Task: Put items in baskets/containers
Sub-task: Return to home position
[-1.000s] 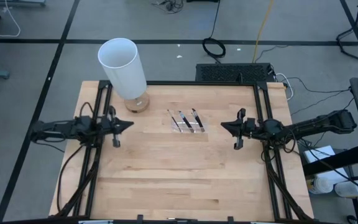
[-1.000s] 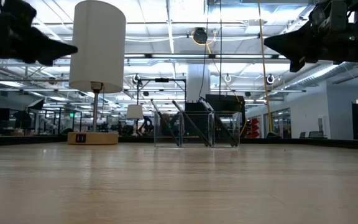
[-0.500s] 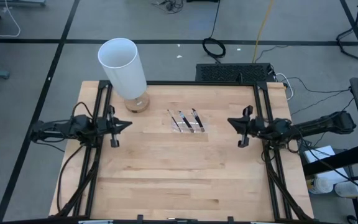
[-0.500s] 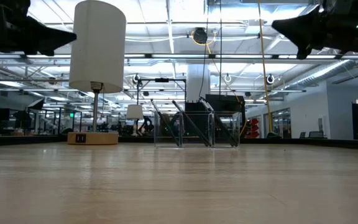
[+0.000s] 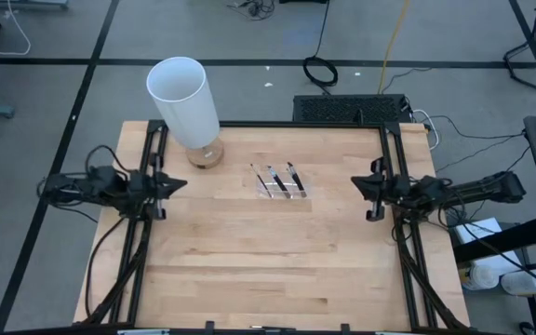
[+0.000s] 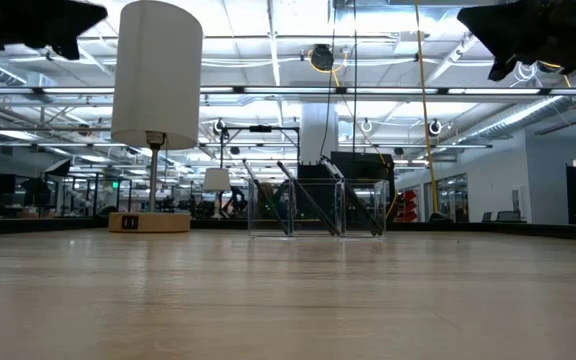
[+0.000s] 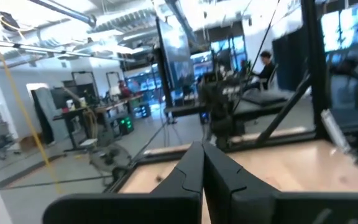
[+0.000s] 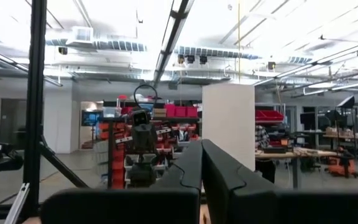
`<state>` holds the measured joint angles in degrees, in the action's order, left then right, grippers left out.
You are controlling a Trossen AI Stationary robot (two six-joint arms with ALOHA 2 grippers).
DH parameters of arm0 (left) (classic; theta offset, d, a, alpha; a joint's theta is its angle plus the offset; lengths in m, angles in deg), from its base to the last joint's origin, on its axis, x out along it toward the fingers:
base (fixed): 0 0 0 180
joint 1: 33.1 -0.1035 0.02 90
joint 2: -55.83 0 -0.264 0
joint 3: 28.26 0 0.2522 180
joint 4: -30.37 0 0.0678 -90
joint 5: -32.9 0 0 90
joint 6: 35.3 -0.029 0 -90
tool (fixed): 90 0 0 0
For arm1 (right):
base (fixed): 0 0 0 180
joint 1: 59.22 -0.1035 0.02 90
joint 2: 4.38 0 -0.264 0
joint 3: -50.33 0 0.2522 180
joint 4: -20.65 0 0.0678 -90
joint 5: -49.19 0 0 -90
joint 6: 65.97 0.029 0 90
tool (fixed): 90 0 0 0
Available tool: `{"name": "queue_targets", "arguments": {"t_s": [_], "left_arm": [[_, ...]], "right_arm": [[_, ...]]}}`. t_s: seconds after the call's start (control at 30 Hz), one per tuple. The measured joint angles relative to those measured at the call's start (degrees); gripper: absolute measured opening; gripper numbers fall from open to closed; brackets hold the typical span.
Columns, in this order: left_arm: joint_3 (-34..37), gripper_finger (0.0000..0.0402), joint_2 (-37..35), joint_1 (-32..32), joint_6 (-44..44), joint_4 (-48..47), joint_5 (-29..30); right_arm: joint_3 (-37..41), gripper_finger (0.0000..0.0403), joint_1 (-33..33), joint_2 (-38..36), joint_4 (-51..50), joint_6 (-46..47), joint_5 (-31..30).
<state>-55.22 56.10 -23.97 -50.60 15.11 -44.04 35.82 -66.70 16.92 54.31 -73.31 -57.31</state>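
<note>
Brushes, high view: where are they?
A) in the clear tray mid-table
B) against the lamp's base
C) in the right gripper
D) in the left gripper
A: the brushes rest in the clear tray, while the left gripper and right gripper sit shut and empty at the table's sides.

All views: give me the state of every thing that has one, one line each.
Left gripper: shut, empty, raised at the table's left edge.
Right gripper: shut, empty, raised at the right edge.
Brushes: leaning tilted inside the tray.
Tray: standing on the table, holding the brushes.
Lamp: upright; lit or not, cannot tell.
</note>
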Motion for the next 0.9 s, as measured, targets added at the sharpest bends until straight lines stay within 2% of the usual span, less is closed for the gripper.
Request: {"name": "queue_targets", "arguments": {"t_s": [0.17, 0.27, 0.4, 0.6, 0.9], "left_arm": [[-2.1, 0.0001, 0.0, 1.6, 2.3, -1.4, 0.0], [-2.2, 0.0006, 0.0, 2.0, 4.8, -2.0, 0.0], [-2.3, 0.0012, 0.0, 1.9, 6.0, -8.1, 0.5], [-2.2, 0.0003, 0.1, 1.9, 9.4, -9.6, 1.0], [-2.2, 0.0021, 0.1, 1.9, 12.8, -12.0, 2.7]], "right_arm": [[0.0, 0.0, -1.3, -3.6, -2.1, -0.8, -0.1], [0.0, 0.0, -1.3, -4.2, -4.6, 2.8, -0.2], [0.0, 0.0, -1.2, -3.7, -9.8, 3.7, -0.2], [0.0, 0.0, -1.2, -3.6, -8.0, 5.1, 0.0], [0.0, 0.0, -1.2, -3.6, -8.1, 7.8, 0.2]]}}
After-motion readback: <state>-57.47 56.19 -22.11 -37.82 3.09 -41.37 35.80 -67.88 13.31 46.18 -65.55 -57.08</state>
